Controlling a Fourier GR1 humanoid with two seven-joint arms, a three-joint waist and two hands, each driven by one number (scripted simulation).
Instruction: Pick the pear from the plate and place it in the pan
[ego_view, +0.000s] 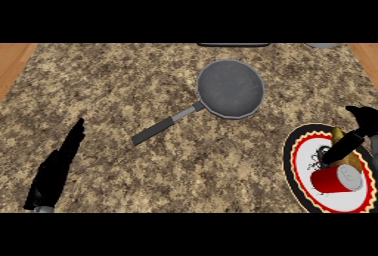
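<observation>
Pear (344, 150): on plate (299, 165) beside red can (336, 179); right hand (353, 136) over it, fingers apart, grasp pending; left hand (59, 165) resting, fingers straight; pan (231, 89) awaits transfer.

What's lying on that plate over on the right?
On the plate are an upright red can and a yellowish pear. The right hand reaches over the pear and covers part of it.

I see grey pan (230, 89), speckled tan counter (148, 165), red-black-white plate (299, 165), red can (336, 180), yellowish pear (353, 161).
</observation>
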